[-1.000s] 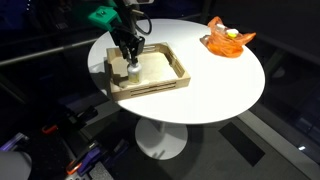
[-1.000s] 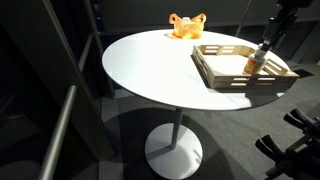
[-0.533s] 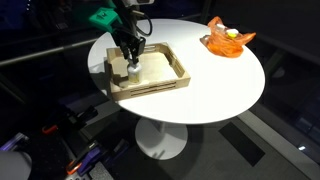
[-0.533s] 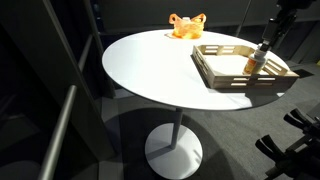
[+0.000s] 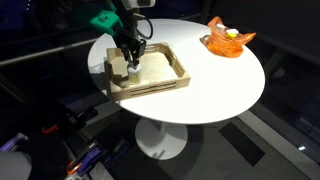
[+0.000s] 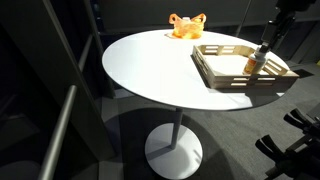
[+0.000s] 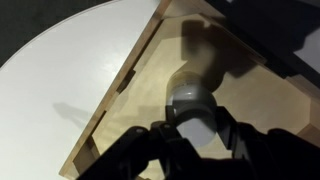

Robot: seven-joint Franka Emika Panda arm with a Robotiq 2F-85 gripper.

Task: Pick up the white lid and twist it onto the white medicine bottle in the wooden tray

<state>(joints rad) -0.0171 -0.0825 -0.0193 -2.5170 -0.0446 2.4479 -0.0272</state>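
The gripper (image 5: 131, 64) fingers (image 7: 232, 135) are pinching the lid (image 7: 192, 102) between them. It is sitting atop the bottle (image 7: 200, 60) directly beneath them, inside the tray (image 7: 120, 90). Likely light, rigid, slick plastic, so gripping opposite rim sides is looking safest.

We count: one round table (image 5: 220, 85), one wooden tray (image 5: 150, 88), one white medicine bottle (image 5: 131, 71), one orange plastic bag (image 5: 228, 38) at upper right.

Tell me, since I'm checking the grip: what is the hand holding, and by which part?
The hand grips the small round white lid by its sides, atop the squat white medicine bottle.
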